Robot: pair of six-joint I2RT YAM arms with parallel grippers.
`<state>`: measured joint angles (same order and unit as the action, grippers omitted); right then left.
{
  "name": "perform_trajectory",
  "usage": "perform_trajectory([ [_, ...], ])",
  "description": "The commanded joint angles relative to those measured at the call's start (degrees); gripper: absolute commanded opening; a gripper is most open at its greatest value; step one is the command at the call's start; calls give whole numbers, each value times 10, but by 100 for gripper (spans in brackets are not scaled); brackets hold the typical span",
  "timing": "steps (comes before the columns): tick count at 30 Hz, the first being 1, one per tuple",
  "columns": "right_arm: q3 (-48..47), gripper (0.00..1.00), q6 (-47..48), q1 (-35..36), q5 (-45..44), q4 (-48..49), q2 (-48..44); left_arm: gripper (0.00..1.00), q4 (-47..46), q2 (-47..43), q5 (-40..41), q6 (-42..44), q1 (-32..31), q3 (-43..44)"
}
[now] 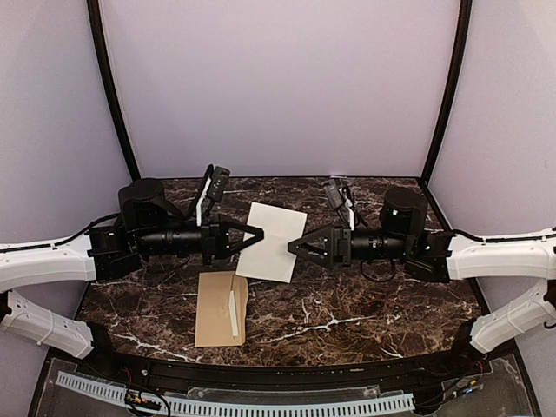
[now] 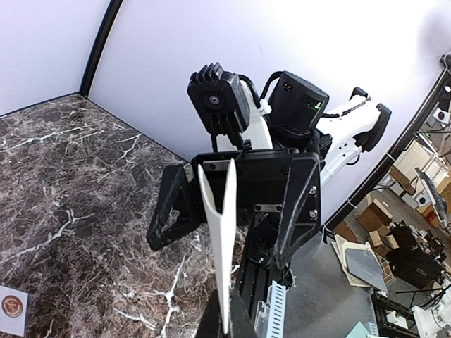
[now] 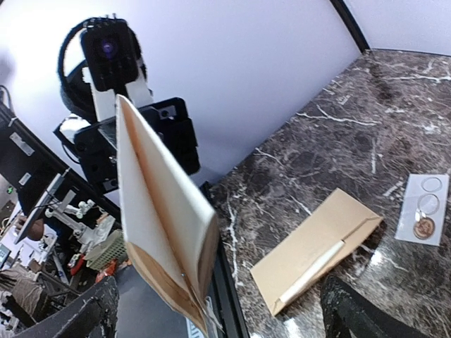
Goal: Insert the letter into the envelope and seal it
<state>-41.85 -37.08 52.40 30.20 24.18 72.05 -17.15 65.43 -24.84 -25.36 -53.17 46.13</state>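
Note:
The white letter (image 1: 274,239) hangs in the air between my two grippers, above the marble table. My left gripper (image 1: 252,233) is shut on its left edge; in the left wrist view the letter (image 2: 222,239) stands edge-on, pinched between the jaws (image 2: 227,320). My right gripper (image 1: 297,247) is open, its fingers wide on either side of the letter's right edge, as the right wrist view (image 3: 218,310) shows with the folded letter (image 3: 162,225). The tan envelope (image 1: 221,308) lies flat on the table below, flap open with a white strip (image 1: 233,313). It also shows in the right wrist view (image 3: 317,250).
A small white sticker card with circles (image 3: 421,209) lies on the table beyond the envelope and also shows in the left wrist view (image 2: 13,310). The table's front edge carries a white slotted cable rail (image 1: 234,404). Purple walls close in the back and sides.

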Motion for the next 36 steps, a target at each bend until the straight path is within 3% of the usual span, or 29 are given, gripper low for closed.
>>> perform_trajectory([
  [1,-7,92,-48,23,45,147,31,0,-68,-13,-44,-32,-3,-12],
  [4,-23,78,-55,33,48,172,50,0,-85,-9,-61,-42,-2,-15],
  [8,-26,49,-69,37,52,211,66,0,-97,-10,-71,-49,-2,-21],
  [16,-15,0,-92,40,46,259,68,0,-81,-21,-55,-44,-2,-23],
  [17,-15,0,-90,40,40,253,65,0,-72,-21,-51,-42,-2,-21],
  [19,-15,0,-79,39,22,221,55,12,-46,-23,-35,-38,-3,-17],
  [22,-27,0,-47,36,-32,116,29,48,14,-31,32,-29,-1,-11],
  [25,-47,0,-23,31,-92,3,9,69,90,-47,71,-42,16,-23],
  [31,-101,0,-22,29,-143,-150,53,76,173,-73,80,-128,121,-113],
  [36,-151,0,-26,49,-129,-189,123,76,224,-96,110,-171,180,-186],
])
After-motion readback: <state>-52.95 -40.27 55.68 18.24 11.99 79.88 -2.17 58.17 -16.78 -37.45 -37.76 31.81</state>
